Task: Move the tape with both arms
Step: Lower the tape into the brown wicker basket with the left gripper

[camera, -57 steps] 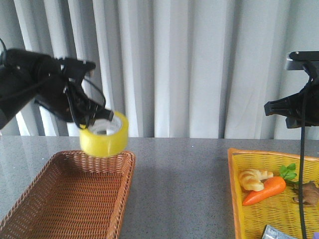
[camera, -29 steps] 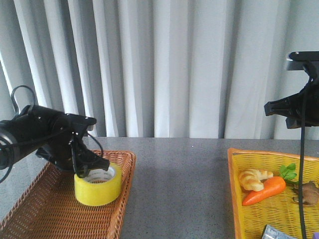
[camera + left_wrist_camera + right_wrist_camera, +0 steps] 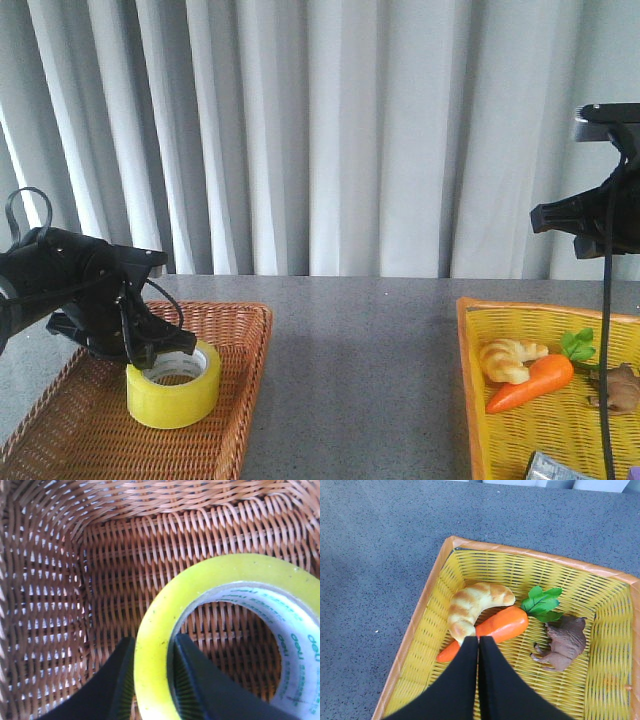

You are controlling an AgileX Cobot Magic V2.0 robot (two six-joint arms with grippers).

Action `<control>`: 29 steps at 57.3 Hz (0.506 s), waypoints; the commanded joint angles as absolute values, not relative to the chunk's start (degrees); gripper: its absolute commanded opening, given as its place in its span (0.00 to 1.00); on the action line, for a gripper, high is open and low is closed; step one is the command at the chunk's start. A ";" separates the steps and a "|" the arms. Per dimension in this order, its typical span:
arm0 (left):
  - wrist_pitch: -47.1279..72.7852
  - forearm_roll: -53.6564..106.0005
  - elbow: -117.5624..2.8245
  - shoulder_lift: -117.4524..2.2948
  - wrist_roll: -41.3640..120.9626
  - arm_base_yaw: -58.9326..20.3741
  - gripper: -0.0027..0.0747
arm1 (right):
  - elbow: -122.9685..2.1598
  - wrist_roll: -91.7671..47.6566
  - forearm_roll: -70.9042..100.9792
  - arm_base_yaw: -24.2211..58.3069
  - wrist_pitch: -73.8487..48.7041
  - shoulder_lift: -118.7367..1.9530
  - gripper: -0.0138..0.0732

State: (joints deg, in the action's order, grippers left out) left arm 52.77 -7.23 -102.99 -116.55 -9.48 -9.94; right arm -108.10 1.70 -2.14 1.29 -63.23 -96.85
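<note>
**Tape down in the brown basket, left end effector on its wall**

Tape (image 3: 173, 385) sits low inside the brown wicker basket (image 3: 245, 375) at my left, apparently resting on the basket floor; contact underneath I cannot confirm. Roll lies flat, core axis roughly vertical, open hole facing up. Left end effector (image 3: 150, 672) straddles the roll's wall: 1 finger outside, 1 inside the core, clamped on the yellow band. So the tape is directly at the fingertips, not beside them. My judgement: the next move is to let go and lift clear along that same vertical axis, so the inner finger does not drag the roll up with it.

Right end effector (image 3: 479, 680) hangs high over the yellow basket (image 3: 420, 625) at my right, fingers pressed together, holding nothing. It is well apart from the tape; the left arm is by far the nearer.

Containers:
- Brown basket: the tape only, as far as visible.
- Yellow basket: croissant (image 3: 470, 605), toy carrot (image 3: 495, 627) touching it, small brown animal figure (image 3: 565, 642) near the carrot's leaves.

Grey desk (image 3: 360, 350) between the 2 baskets.
</note>
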 commanded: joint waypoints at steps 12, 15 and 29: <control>51.43 -7.78 -104.58 -114.33 -11.37 -9.81 0.19 | -109.49 1.55 -2.34 0.96 -60.35 -94.66 0.15; 52.01 -8.11 -104.58 -114.57 -11.37 -9.81 0.21 | -109.49 1.55 -2.34 0.96 -60.35 -94.66 0.15; 52.47 -9.24 -104.58 -114.98 -11.37 -9.81 0.41 | -109.49 1.55 -2.34 0.96 -60.30 -94.66 0.15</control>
State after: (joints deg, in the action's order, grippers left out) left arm 54.27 -8.48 -102.99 -118.17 -10.72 -9.94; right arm -108.10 1.70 -2.14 1.29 -63.23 -96.85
